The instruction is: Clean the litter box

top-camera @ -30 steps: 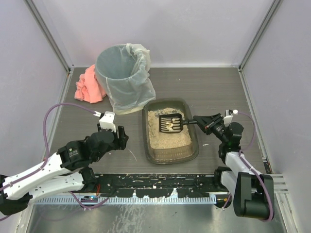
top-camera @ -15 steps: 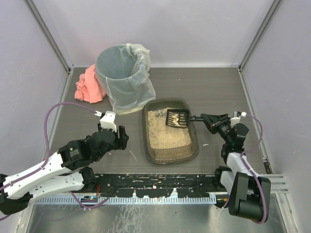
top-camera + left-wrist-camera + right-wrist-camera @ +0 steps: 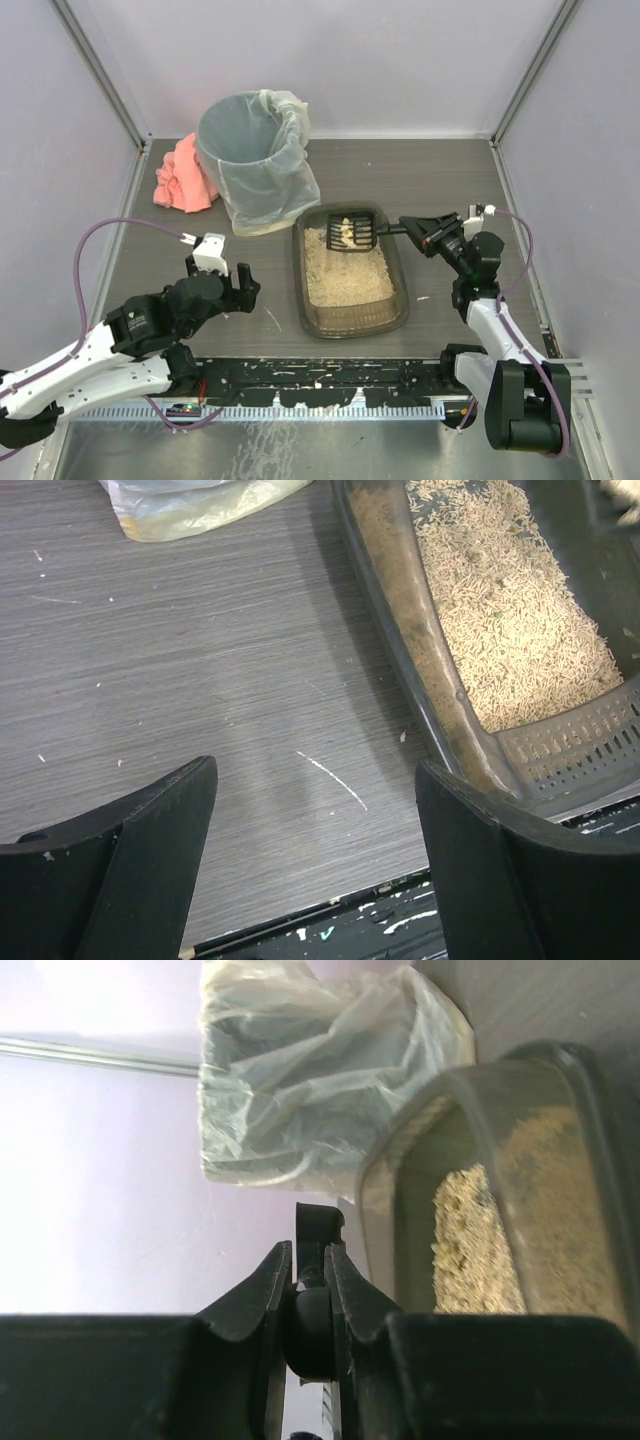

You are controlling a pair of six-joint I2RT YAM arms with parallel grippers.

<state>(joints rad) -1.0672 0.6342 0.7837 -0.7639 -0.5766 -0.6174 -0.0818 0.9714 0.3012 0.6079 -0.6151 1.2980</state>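
Lengthwise, the litter box (image 3: 352,320) runs away from the arms; left jaws gape empty, right jaws clamp the scoop (image 3: 372,232).

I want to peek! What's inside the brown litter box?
The litter box holds beige litter. The black scoop with pale clumps sits at its far end. The litter hides the bottom.

The left white-shelled arm (image 3: 85,358) and the right white-shelled arm (image 3: 490,326) share one build: smooth white links between bulky black joint housings. A thin purple cable (image 3: 130,221) runs off the left one (the right has its own purple lead (image 3: 524,262)). A small white block (image 3: 208,252) sits at the left wrist. The left black two-finger gripper (image 3: 320,865) has broad, matte, curved fingers (image 3: 150,860); the right black gripper (image 3: 305,1265) is moulded alike.
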